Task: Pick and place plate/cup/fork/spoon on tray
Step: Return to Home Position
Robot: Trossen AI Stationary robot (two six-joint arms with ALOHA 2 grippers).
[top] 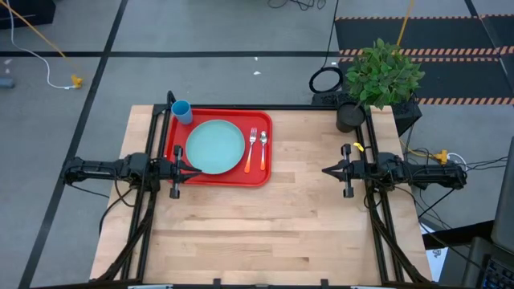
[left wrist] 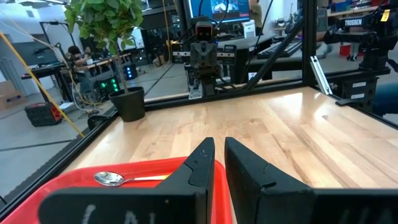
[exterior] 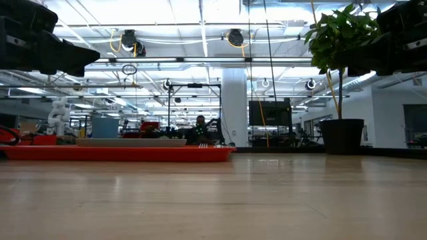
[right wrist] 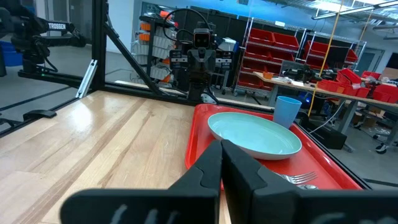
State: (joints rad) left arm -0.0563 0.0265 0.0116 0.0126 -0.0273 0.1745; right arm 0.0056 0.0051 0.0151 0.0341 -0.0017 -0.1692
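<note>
The red tray (top: 259,172) lies at the table's far left. On it rest the mint-green plate (top: 215,146), the blue cup (top: 181,111) upright at the tray's far-left corner, and the fork (top: 250,150) and the spoon (top: 263,148) side by side, to the right of the plate. The right wrist view shows the plate (right wrist: 255,134), the cup (right wrist: 287,111) and the fork's tines (right wrist: 300,179). The left wrist view shows the spoon's bowl (left wrist: 111,179). My left gripper (top: 197,170) is shut and empty, raised over the tray's near edge. My right gripper (top: 325,170) is shut and empty, raised over bare table at the right.
A potted plant (top: 377,80) stands at the table's far right corner. Bare wooden tabletop (top: 305,217) spreads between the two arms and toward the near edge. The black frame rails (top: 321,107) run along the table's far edge and its sides.
</note>
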